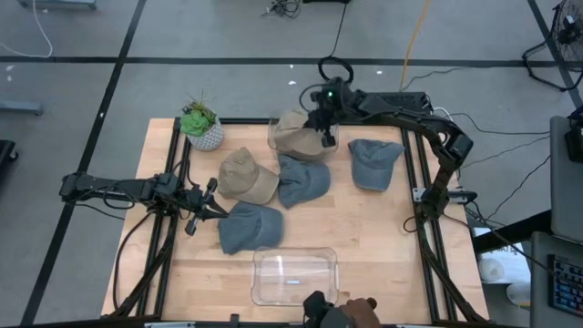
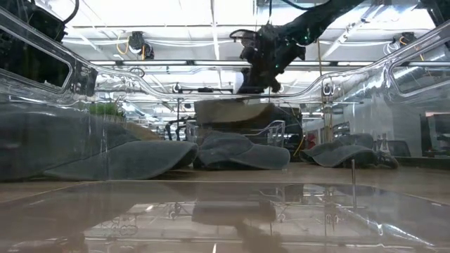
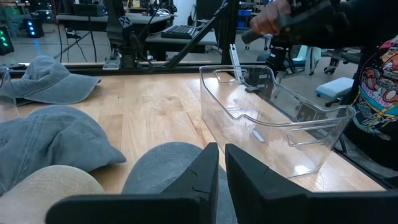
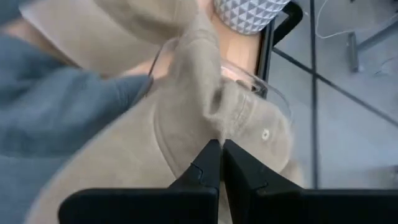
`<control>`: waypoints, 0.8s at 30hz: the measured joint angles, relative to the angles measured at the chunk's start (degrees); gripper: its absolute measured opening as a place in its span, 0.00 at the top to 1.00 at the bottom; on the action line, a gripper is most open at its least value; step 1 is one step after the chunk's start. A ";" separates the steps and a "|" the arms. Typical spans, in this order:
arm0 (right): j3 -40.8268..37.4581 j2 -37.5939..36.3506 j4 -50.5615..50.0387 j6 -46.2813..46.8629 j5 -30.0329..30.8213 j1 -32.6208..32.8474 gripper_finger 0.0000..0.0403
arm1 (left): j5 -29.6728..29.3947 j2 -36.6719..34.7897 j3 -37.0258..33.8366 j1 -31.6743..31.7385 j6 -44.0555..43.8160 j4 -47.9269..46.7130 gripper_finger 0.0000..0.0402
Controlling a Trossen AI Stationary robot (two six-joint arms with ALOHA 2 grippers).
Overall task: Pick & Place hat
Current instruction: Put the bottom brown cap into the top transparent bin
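From above, the right gripper [image 1: 325, 128] reaches to the far middle of the table [image 1: 392, 237] and pinches the cloth of a tan hat [image 1: 299, 137] that hangs over a clear bin [image 1: 273, 137] beside a potted plant [image 1: 201, 126]. A second tan hat [image 1: 244, 175] and three grey hats lie on the wood: one in the middle [image 1: 303, 179], one to the right [image 1: 373, 159] and one near the front [image 1: 249, 226], where the left gripper [image 1: 211, 208] rests just beside it, fingers nearly together and holding nothing. An empty clear tray [image 1: 294, 275] stands at the near edge. In the low view, the right gripper [image 2: 261, 77] hangs over the tan hat [image 2: 232, 111], with grey hats spread along the table. In the left wrist view, the left fingers [image 3: 202, 180] stand almost closed above the front grey hat [image 3: 165, 163], the clear tray [image 3: 273, 118] beyond. In the right wrist view, the right fingers [image 4: 208, 165] are fully closed on a fold of the tan hat [image 4: 205, 106].
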 joint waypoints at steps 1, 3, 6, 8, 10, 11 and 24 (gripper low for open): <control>-0.96 0.00 0.80 -0.56 0.91 0.36 1.00 | 0.00 0.00 0.00 0.00 0.01 -0.01 0.91; -2.86 0.02 2.82 -0.81 2.13 0.74 1.00 | 0.00 0.00 0.00 0.00 0.00 -0.01 0.91; -5.49 0.00 6.99 -1.67 4.79 0.86 1.00 | 0.00 -0.02 0.00 0.00 0.00 0.01 0.91; -7.13 0.00 9.66 -2.69 7.57 0.88 1.00 | -0.01 -0.01 0.00 0.00 0.00 -0.01 0.91; -8.24 0.00 12.16 -3.58 9.66 0.93 1.00 | 0.00 -0.02 0.00 0.00 0.00 0.01 0.91; -8.49 0.00 13.35 -3.86 10.47 1.05 1.00 | -0.01 -0.01 0.00 0.00 0.00 0.01 0.91; -8.64 0.00 19.53 -9.64 14.20 3.09 1.00 | -0.01 -0.01 0.00 0.00 0.00 0.00 0.91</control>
